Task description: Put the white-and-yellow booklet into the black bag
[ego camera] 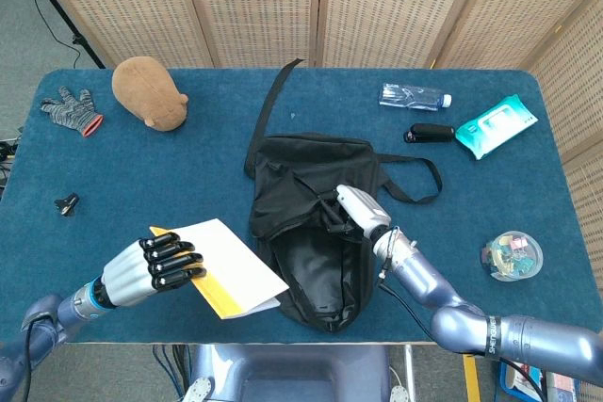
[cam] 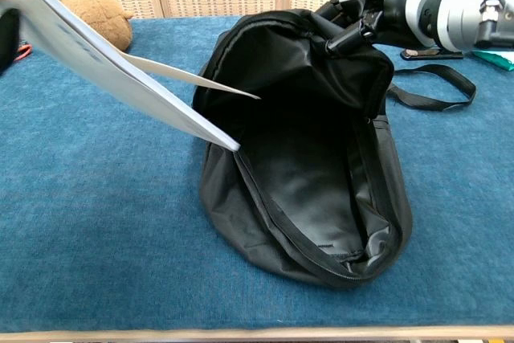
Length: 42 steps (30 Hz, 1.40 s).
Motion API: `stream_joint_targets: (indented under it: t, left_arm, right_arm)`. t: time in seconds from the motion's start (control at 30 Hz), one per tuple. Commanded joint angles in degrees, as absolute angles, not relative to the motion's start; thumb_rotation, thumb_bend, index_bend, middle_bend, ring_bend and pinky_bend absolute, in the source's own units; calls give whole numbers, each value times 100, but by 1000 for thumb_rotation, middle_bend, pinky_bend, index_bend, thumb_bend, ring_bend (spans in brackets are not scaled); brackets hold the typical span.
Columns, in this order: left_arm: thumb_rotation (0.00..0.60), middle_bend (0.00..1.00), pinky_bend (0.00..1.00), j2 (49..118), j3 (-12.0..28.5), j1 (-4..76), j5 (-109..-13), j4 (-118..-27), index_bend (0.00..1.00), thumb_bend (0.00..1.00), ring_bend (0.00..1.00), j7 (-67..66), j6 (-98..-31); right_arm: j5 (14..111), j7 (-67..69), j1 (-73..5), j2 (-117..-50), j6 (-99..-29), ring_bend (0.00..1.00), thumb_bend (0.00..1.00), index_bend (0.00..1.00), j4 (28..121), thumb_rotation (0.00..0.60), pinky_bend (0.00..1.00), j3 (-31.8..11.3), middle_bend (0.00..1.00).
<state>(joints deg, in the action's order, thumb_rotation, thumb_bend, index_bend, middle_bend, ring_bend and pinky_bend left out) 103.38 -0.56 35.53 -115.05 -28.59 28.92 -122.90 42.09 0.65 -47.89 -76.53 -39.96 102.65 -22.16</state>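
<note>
The black bag (ego camera: 316,223) lies in the middle of the blue table (ego camera: 207,152), its mouth facing the front edge. My right hand (ego camera: 356,212) grips the bag's upper flap and holds it lifted, so the dark inside (cam: 313,166) shows in the chest view, where my right hand (cam: 385,14) appears at the top right. My left hand (ego camera: 151,268) holds the white-and-yellow booklet (ego camera: 226,268) in the air, left of the bag. In the chest view the booklet (cam: 120,70) slants down with its corner just at the bag's opening.
A brown plush toy (ego camera: 149,91) and a grey glove (ego camera: 71,108) lie at the back left, a small black clip (ego camera: 65,203) at the left. A water bottle (ego camera: 413,96), black stapler (ego camera: 430,133) and teal wipes pack (ego camera: 496,124) sit back right. A clip tub (ego camera: 512,256) stands right.
</note>
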Motion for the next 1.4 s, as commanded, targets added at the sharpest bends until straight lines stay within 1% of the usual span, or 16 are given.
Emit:
stream_joint_targets:
  t: [0.03, 0.4, 0.5, 0.57, 0.7, 0.9, 1.13, 1.4]
  left_arm:
    - [600, 556, 633, 10563, -98, 3748, -11528, -2731, 836, 585, 503, 2950, -12296]
    - [600, 556, 633, 11053, -211, 4329, -11573, -2504, 836, 584, 501, 2961, -12197]
    - [600, 556, 633, 11149, -260, 4508, -11619, -2433, 836, 584, 500, 2936, -12198]
    - [600, 556, 633, 11271, -361, 4698, -11721, -2330, 836, 584, 500, 2895, -12141]
    - [600, 556, 633, 11398, -402, 4809, -11671, -2236, 836, 585, 500, 2904, -12170]
    - [600, 556, 633, 11539, -482, 4984, -11587, -1971, 836, 584, 498, 2929, -11921]
    - [600, 556, 633, 11836, -555, 5372, -11505, -1586, 836, 584, 497, 2973, -11464]
    - [600, 556, 633, 12073, -764, 5779, -11467, -1128, 836, 583, 488, 2931, -10965]
  right_arm:
    - [4168, 66, -4917, -7569, -3891, 445, 719, 594, 10222, 600, 599, -2219, 532]
    - [4009, 245, -5331, -7507, -3566, 445, 720, 594, 10163, 600, 592, -2292, 532]
    - [3821, 405, -5446, -7429, -3332, 445, 720, 594, 10110, 600, 591, -2323, 532]
    - [3752, 468, -5552, -7294, -3098, 445, 720, 594, 10002, 600, 591, -2317, 532]
    - [3647, 655, -5676, -7214, -2882, 445, 720, 594, 9778, 600, 590, -2304, 532]
    - [3597, 940, -5742, -7121, -2654, 445, 722, 594, 9667, 600, 590, -2310, 533]
    - [3603, 1335, -5788, -6879, -2111, 446, 730, 594, 9596, 600, 590, -2402, 533]
    - [3808, 1756, -5715, -6688, -1720, 445, 733, 595, 9420, 600, 590, -2517, 533]
